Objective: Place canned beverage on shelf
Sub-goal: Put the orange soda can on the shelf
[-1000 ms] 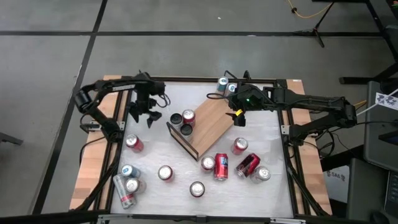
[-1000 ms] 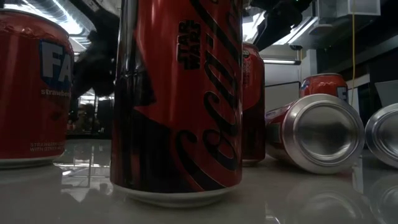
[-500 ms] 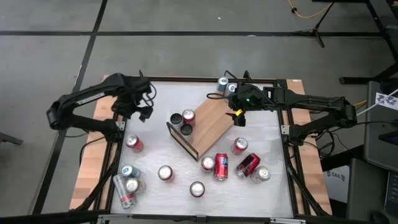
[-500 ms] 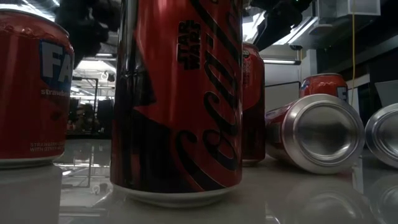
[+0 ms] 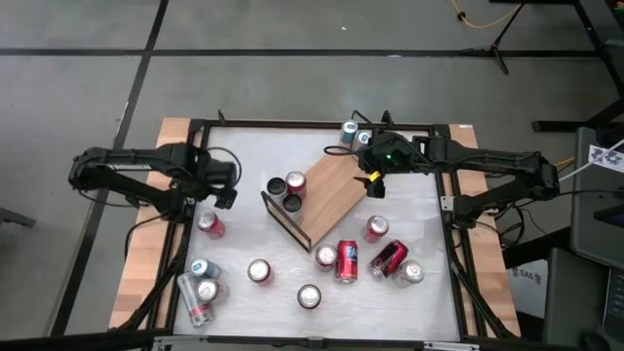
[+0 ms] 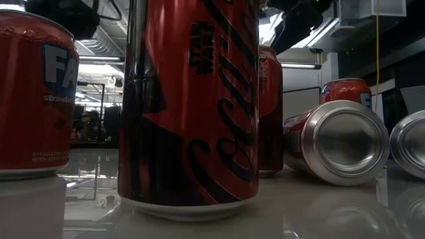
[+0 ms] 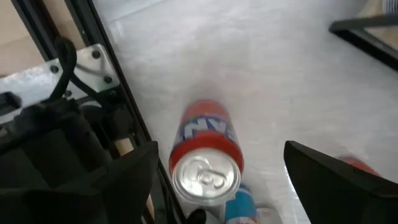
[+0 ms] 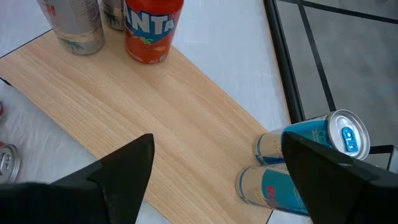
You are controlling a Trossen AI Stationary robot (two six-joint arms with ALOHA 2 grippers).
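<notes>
The shelf point(image 5: 322, 198), a light-wood board with black wire rails, lies askew in the middle of the table. Three cans point(image 5: 286, 191) stand at its left end. My right gripper point(image 5: 373, 181) hovers open over the shelf's far right corner point(image 8: 186, 130), with nothing between its fingers. My left gripper point(image 5: 218, 187) hangs open near the table's left edge, pointing down. It is above and just far of a standing red can point(image 5: 210, 224), whose top point(image 7: 205, 177) shows between its fingers, well below them.
Several cans stand or lie along the near half of the table, among them a red one point(image 5: 347, 261) and a lying one point(image 5: 388, 258). Two blue cans point(image 8: 311, 140) stand on the shelf's far right end. The black table frame point(image 7: 118, 93) runs close beside my left gripper.
My left arm has moved slightly toward the table's left edge and has risen. The wrist has turned, so the gripper now points down over the red can at the left. Its fingers have stayed open.
</notes>
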